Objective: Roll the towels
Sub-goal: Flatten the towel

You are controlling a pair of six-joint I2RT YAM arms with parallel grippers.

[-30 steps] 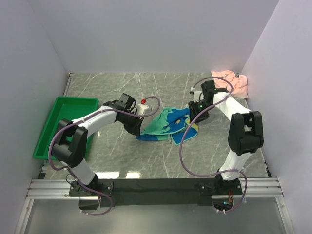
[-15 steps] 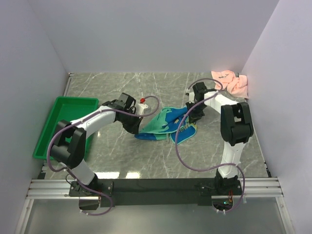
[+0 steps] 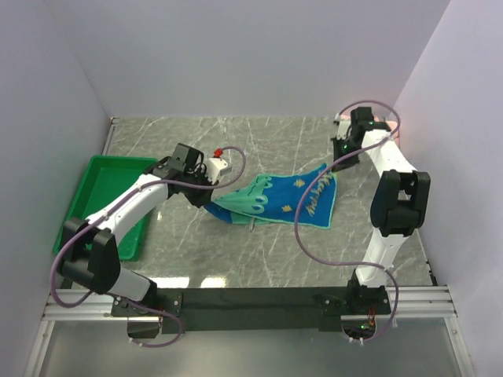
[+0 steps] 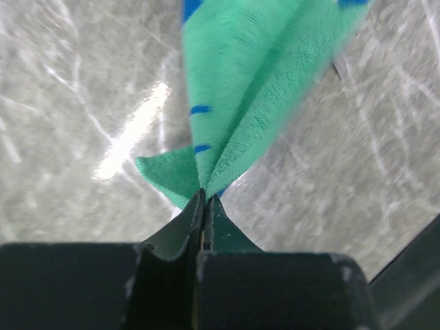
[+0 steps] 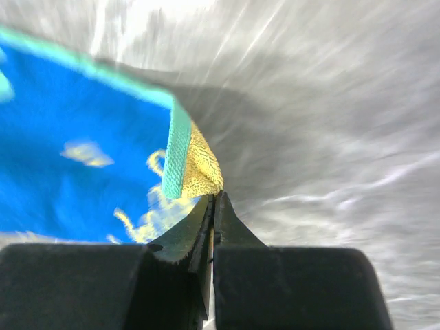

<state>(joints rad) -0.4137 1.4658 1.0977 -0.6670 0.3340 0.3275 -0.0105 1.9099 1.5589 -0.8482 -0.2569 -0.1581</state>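
The teal and blue towel (image 3: 275,196) with pale lettering hangs stretched out flat between my two grippers, just above the marble table. My left gripper (image 3: 211,201) is shut on its teal left end; in the left wrist view the cloth (image 4: 254,89) fans out from the pinched fingertips (image 4: 205,196). My right gripper (image 3: 334,167) is shut on the far right corner. In the right wrist view that gripper (image 5: 214,196) pinches the yellowish corner of the blue towel (image 5: 69,151). Only a sliver of the salmon-pink towel (image 3: 391,126) shows in the back right corner, behind the right arm.
A green plastic tray (image 3: 98,192) lies at the left, partly under the left arm. White walls close in the table on the left, back and right. Purple cables loop from both arms over the table.
The right gripper shut on the towel's corner and pulled it back and right. The left arm drew its end leftward. The towel went from a crumpled heap to a spread sheet.
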